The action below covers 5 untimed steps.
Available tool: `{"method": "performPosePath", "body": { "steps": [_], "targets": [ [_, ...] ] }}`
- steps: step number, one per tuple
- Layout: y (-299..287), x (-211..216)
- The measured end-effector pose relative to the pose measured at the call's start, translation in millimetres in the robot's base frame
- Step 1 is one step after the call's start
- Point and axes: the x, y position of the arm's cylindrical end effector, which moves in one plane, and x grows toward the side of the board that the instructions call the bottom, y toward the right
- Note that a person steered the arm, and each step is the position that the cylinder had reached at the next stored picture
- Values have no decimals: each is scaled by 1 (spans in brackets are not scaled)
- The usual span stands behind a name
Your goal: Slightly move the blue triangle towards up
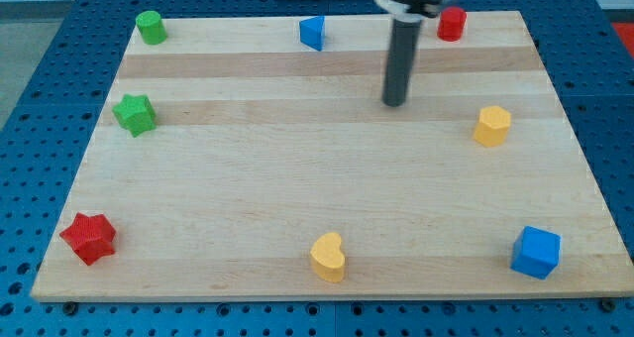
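In the one camera view, a pale wooden board [297, 178] lies on a blue perforated table [40, 99], with small coloured blocks set around its edges. The small blue triangle block [313, 32] sits close to the view's top edge of the board, a little left of centre. My tip [395, 103], the lower end of the straight dark rod, rests on bare wood to the view's right of and below that triangle, clearly apart from it and touching no block. There is no pincer on this rig to be spread or pressed together, only the rod. Standing lower than the triangle suits an upward nudge, I judge, though the tip would first need to come across to the view's left. Little board remains above the triangle, so only a short push seems wise. A red cylinder block [452, 23] stands just right of the rod near the top edge.
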Motion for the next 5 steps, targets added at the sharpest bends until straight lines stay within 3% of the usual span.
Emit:
{"method": "performPosePath", "body": {
  "steps": [2, 3, 5],
  "targets": [
    [-118, -62],
    [-127, -92],
    [-96, -101]
  ]
}}
